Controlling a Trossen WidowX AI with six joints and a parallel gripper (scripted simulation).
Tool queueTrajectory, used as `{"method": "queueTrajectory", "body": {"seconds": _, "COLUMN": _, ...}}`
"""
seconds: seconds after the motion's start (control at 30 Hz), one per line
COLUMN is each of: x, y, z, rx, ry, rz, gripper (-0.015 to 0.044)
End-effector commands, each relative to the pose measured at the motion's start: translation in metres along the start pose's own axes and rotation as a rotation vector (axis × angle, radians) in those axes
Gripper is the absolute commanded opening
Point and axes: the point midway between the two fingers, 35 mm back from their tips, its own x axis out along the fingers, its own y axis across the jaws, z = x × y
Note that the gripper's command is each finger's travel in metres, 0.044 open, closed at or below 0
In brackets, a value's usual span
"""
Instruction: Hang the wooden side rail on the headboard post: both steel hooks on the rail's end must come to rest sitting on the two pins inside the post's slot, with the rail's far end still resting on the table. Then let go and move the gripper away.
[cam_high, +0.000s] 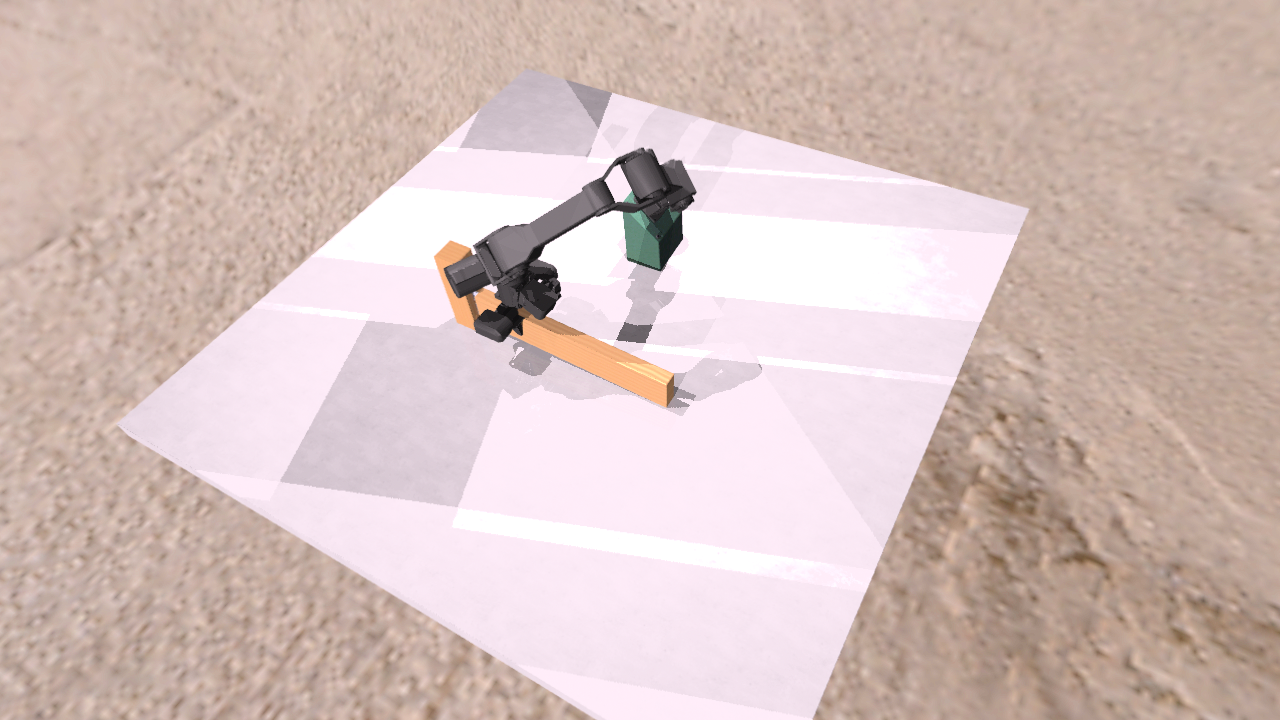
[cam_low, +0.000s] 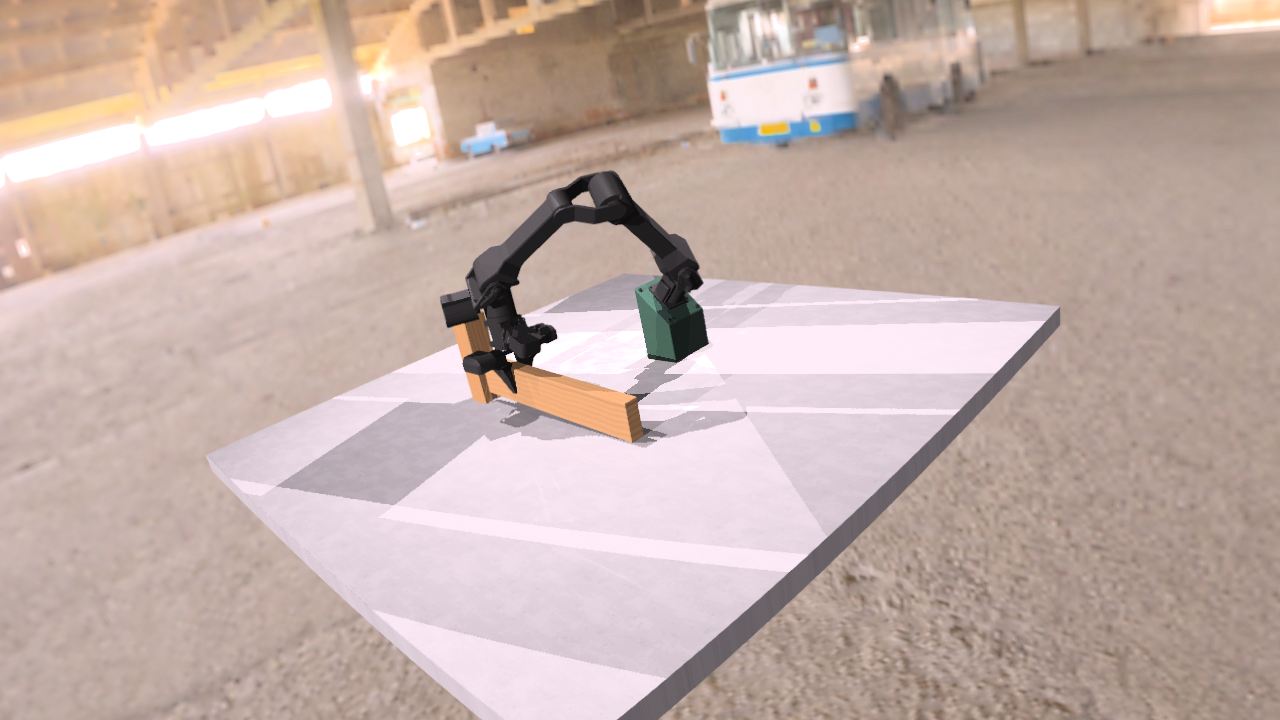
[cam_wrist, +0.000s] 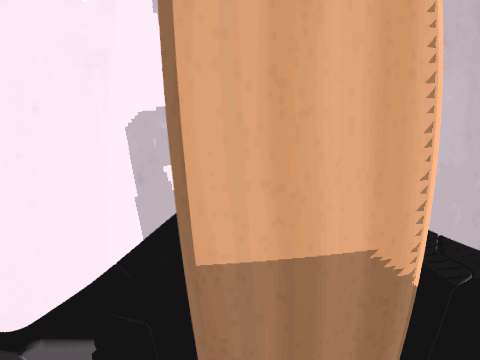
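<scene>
The wooden side rail (cam_high: 599, 353) (cam_low: 572, 400) (cam_wrist: 300, 125) lies lengthwise away from the headboard post (cam_high: 455, 306) (cam_low: 474, 338), and its far end appears to rest on the table (cam_high: 671, 483) (cam_low: 581, 501). The post stands upright at the rail's left end. My gripper (cam_high: 524, 323) (cam_low: 519, 372) (cam_wrist: 263, 216) is shut on the rail near the post end, with one finger on each side. The rail fills the middle of the wrist view. The arm and gripper cover much of the joint. The hooks, slot and pins cannot be made out, so I cannot tell whether the hooks sit on the pins.
The green arm base (cam_high: 651, 241) (cam_low: 673, 335) stands behind the rail. The arm arches from it to the post, and its wrist motor housing (cam_high: 464, 275) (cam_low: 460, 308) is very close to the post's upper part. Shadows cross the table around the rail.
</scene>
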Motion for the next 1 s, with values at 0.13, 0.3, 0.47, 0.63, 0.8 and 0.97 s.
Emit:
{"method": "queueTrajectory", "body": {"seconds": 0.13, "x": -0.0035, "y": 0.0004, "z": -0.0043, "rx": 0.0, "ry": 0.005, "rz": -0.01, "gripper": 0.0}}
{"method": "queueTrajectory", "body": {"seconds": 0.3, "x": -0.004, "y": 0.0002, "z": -0.0048, "rx": 0.0, "ry": 0.005, "rz": -0.01, "gripper": 0.0}}
{"method": "queueTrajectory", "body": {"seconds": 0.47, "x": -0.0044, "y": -0.0001, "z": -0.0051, "rx": 0.0, "ry": 0.005, "rz": -0.01, "gripper": 0.0}}
{"method": "queueTrajectory", "body": {"seconds": 0.63, "x": -0.0048, "y": -0.0005, "z": -0.0055, "rx": 0.0, "ry": 0.005, "rz": -0.01, "gripper": 0.0}}
{"method": "queueTrajectory", "body": {"seconds": 0.8, "x": -0.0052, "y": -0.0009, "z": -0.0059, "rx": 0.0, "ry": 0.005, "rz": -0.01, "gripper": 0.0}}
{"method": "queueTrajectory", "body": {"seconds": 0.97, "x": -0.0056, "y": -0.0012, "z": -0.0062, "rx": 0.0, "ry": 0.005, "rz": -0.01, "gripper": 0.0}}
